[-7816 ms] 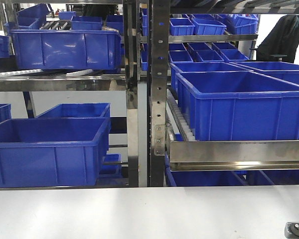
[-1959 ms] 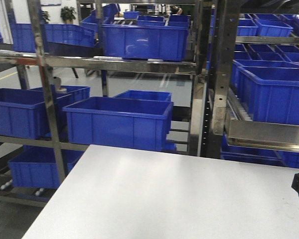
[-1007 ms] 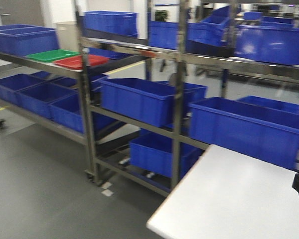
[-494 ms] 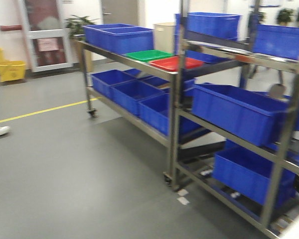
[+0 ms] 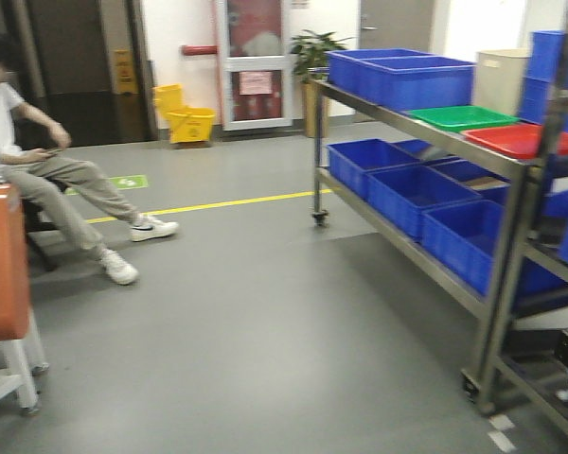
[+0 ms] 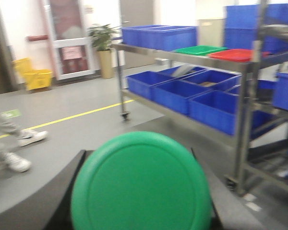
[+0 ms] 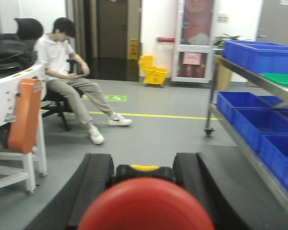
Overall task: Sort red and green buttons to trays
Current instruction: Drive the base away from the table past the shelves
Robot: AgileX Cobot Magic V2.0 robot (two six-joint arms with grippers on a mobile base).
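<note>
**A:** How do the buttons look?

**B:** From the left wrist, the green round-capped push-button (image 6: pixel 141 184) fills the lower middle of the view. Its smooth cap faces the lens and hides its body. From the right wrist, the red round-capped push-button (image 7: pixel 146 206) shows a domed cap, with a dark body and a yellow bit behind it.

**A:** And the grippers?

**B:** The left gripper (image 6: pixel 138 155) has its dark fingers (image 6: pixel 57 191) close on either side of the green cap, clamped on that button, though the cap covers the contact itself. The right gripper (image 7: pixel 144 165) is narrowed onto the red button's dark body, with a black finger at each flank.

**A:** Where are the trays?

**B:** They are on the top shelf of the wheeled steel rack (image 5: pixel 505 246) at the right. The bright green shallow plastic tray (image 5: pixel 462 117) sits just beside the deep blue crates (image 5: pixel 402 76). The bright red shallow plastic tray (image 5: pixel 521 142) is just beside it, nearer the camera. Both buttons are well apart from them.

**A:** Room to move?

**B:** Grey floor (image 5: pixel 265 331) spreads between the rack's front edge and a seated person (image 5: pixel 38 170) at the left, crossed by a yellow line (image 5: pixel 218 203). An orange panel (image 5: pixel 0 260) stands at the left edge.
</note>
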